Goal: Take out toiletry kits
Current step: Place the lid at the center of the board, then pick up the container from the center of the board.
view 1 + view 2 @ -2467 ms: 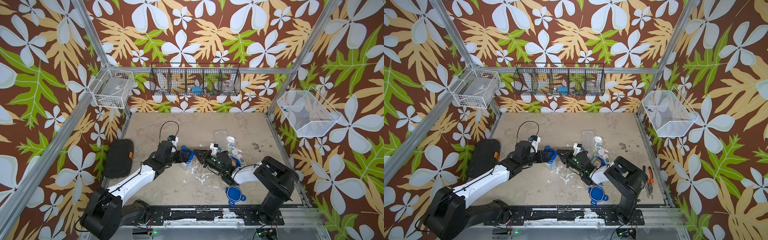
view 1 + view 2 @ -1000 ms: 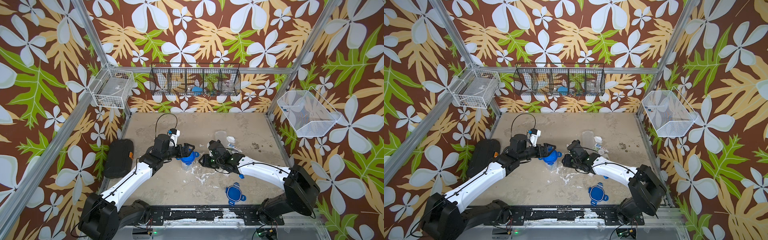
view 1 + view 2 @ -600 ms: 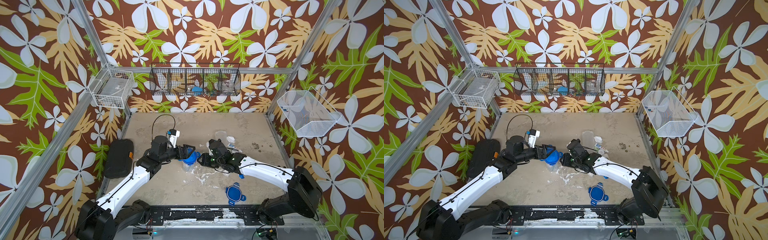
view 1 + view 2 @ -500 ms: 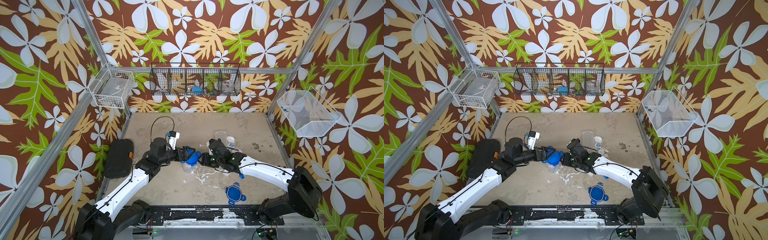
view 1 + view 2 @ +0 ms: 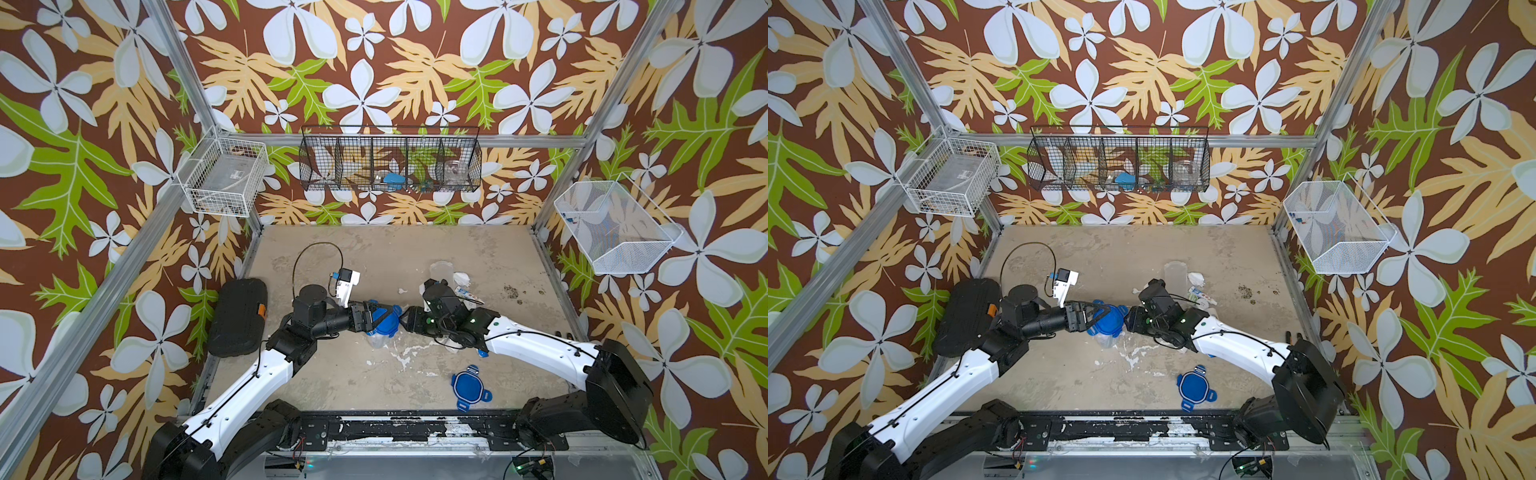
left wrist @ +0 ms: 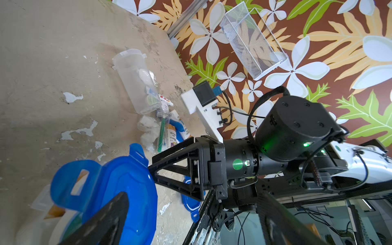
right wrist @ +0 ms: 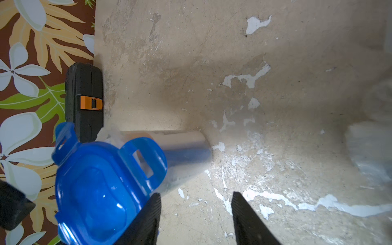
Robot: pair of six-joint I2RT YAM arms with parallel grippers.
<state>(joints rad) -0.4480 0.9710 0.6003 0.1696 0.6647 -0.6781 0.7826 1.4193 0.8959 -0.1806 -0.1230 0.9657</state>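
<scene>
A clear jar (image 5: 379, 338) stands mid-table under a blue four-tabbed lid (image 5: 384, 322) that sits tilted, with pale items dimly visible inside. My left gripper (image 5: 374, 316) is open wide, one finger (image 6: 101, 220) lying over the lid (image 6: 106, 191). My right gripper (image 5: 405, 320) faces it from the other side, open, with only bare table in the gap (image 7: 196, 195) and one finger at the lid's edge (image 7: 95, 191). Loose toiletry kit items (image 5: 467, 291), tubes, a toothbrush and crumpled bags (image 6: 167, 127), lie beside an open empty jar (image 5: 440, 270).
A second blue lid (image 5: 469, 386) lies near the front edge. A black case (image 5: 239, 322) sits on the table's left side. A white wire basket (image 5: 222, 176), a black wire rack (image 5: 390, 160) and a white mesh basket (image 5: 615, 228) hang on the walls.
My right gripper's jaws have spread wider beside the lid. My left gripper has come up over the lid, its jaws still wide.
</scene>
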